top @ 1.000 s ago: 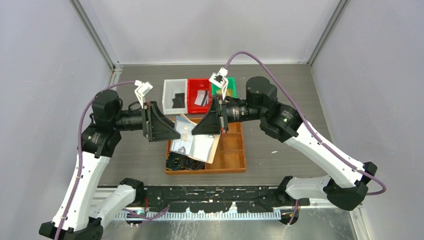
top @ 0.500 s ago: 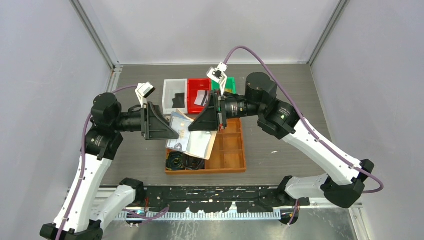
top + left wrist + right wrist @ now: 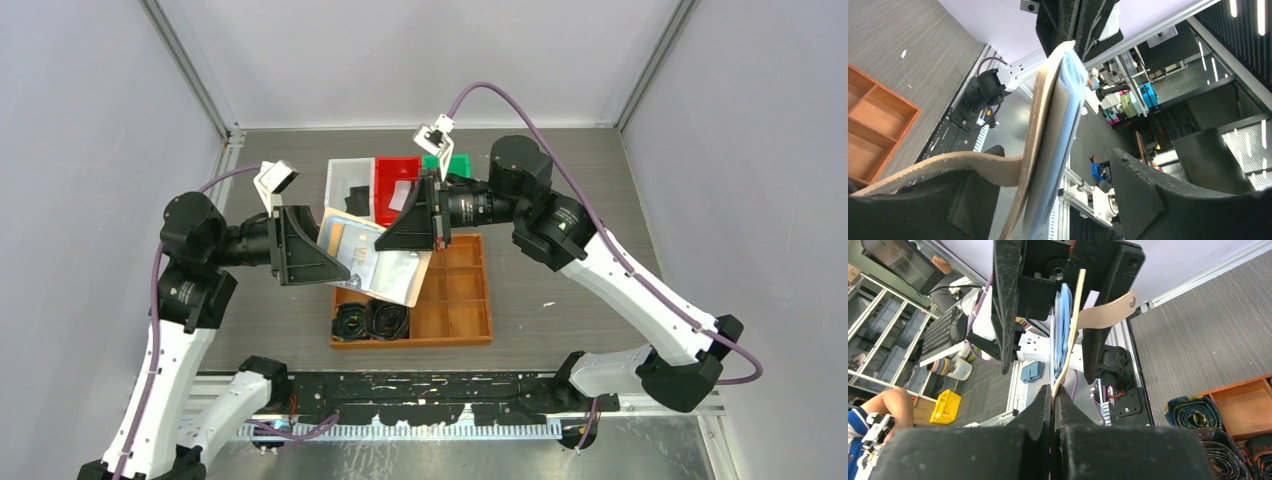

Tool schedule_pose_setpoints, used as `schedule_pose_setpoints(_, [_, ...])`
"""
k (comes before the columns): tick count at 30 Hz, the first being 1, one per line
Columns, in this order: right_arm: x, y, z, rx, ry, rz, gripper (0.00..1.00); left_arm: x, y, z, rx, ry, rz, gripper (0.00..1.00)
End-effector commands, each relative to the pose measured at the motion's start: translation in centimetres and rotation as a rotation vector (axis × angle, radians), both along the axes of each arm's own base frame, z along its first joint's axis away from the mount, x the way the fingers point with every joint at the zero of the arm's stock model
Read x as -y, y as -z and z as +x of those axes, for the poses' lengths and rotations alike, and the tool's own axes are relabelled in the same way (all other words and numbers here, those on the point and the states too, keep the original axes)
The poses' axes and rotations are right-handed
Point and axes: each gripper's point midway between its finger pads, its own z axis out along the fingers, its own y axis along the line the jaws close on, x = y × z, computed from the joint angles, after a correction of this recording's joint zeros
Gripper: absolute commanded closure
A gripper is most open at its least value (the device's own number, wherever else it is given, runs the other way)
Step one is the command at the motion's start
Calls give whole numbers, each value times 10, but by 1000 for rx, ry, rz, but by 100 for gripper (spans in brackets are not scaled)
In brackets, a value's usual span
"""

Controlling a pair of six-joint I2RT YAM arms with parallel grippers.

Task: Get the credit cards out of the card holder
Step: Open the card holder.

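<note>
Over the wooden tray (image 3: 470, 300), our left gripper (image 3: 322, 256) stands with jaws apart, astride the left end of the card holder (image 3: 392, 272), which hangs in the air. Our right gripper (image 3: 1053, 395) is clamped on its tan cover. We judge we are mid-handover, right gripper to left. Next, the left must close on the holder and the right let go; we can make out a card in the pockets.

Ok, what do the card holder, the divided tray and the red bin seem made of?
The card holder: tan matte cover that bends, likely leather or imitation; pale blue shiny pockets, probably plastic film. The divided tray: wood, orange-brown with a smooth finish. The red bin: probably hard plastic, even colour, thin walls.
</note>
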Motion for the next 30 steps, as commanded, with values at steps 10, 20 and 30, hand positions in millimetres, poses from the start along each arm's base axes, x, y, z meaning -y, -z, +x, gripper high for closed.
schedule_pose_setpoints(10, [-6,-17,3,40,16,51,97,-2,8,21,194,-127,51,77])
schedule_pose_setpoints(20, [32,-13,52,-6,313,8,32,-14,44,59,263,-295,253,100])
schedule_pose_setpoints(30, [56,-30,52,-158,397,158,38,-20,65,87,265,-348,366,100])
